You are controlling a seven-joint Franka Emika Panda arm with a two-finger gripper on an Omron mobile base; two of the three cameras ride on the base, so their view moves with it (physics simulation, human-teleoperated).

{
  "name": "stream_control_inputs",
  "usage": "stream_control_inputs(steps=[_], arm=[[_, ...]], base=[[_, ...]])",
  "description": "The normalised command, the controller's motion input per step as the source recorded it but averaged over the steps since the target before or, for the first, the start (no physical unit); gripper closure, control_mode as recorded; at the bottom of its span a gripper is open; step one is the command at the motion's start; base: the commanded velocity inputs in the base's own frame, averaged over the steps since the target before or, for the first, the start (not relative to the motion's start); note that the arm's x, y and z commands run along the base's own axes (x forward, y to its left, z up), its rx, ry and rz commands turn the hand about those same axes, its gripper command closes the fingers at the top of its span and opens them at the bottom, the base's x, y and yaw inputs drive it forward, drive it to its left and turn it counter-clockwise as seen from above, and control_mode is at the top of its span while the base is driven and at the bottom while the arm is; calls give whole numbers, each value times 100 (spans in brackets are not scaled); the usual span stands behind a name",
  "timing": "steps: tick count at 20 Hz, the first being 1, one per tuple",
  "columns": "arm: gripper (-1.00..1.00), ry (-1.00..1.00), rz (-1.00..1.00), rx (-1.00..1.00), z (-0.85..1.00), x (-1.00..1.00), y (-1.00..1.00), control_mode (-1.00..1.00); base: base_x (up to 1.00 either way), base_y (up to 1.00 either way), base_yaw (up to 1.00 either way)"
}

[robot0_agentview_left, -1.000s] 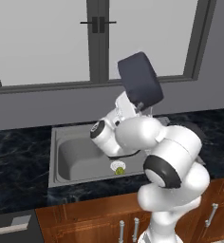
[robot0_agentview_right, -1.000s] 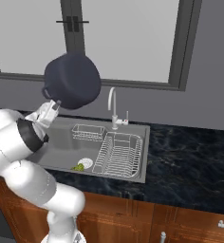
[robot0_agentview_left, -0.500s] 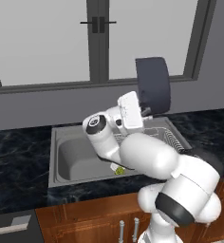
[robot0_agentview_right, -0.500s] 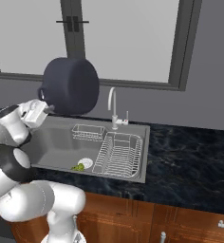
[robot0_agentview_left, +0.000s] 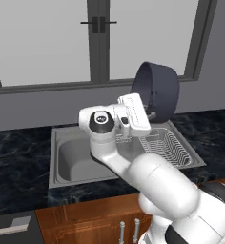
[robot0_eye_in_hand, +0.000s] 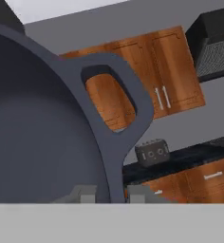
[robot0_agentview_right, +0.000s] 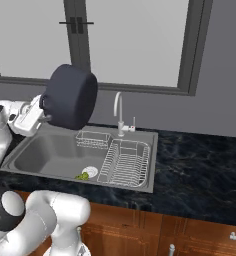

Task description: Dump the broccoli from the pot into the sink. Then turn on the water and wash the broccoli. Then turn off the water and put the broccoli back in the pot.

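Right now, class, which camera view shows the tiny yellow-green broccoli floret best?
The right base view: the tiny yellow-green broccoli floret lies in plain sight on the grey steel sink floor beside the drain. In the left base view the arm covers that spot; the hand view faces the pot.

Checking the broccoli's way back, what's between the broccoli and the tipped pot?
In the right base view, nothing but bare sink floor and air lies between the broccoli by the drain and the pot held above.

I see dark marbled countertop (robot0_agentview_right: 200, 170) with steel sink (robot0_agentview_right: 45, 155) set in; broccoli (robot0_agentview_right: 82, 176) on basin floor beside drain (robot0_agentview_right: 90, 171); wire racks (robot0_agentview_right: 125, 162) inside
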Motion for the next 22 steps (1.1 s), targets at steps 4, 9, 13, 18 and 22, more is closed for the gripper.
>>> stream_control_inputs(steps=[4, 9, 13, 18, 22], arm=[[100, 2, 21, 38, 0, -46, 0, -100], [100, 2, 26, 36, -1, -54, 0, -100], [100, 0, 29, 34, 0, -52, 0, -100], [100, 3, 30, 32, -3, -36, 0, -100], [100, 5, 33, 29, -9, -28, 0, -100]], base=[[0, 0, 0], [0, 0, 0], [0, 0, 0], [0, 0, 0], [0, 0, 0]])
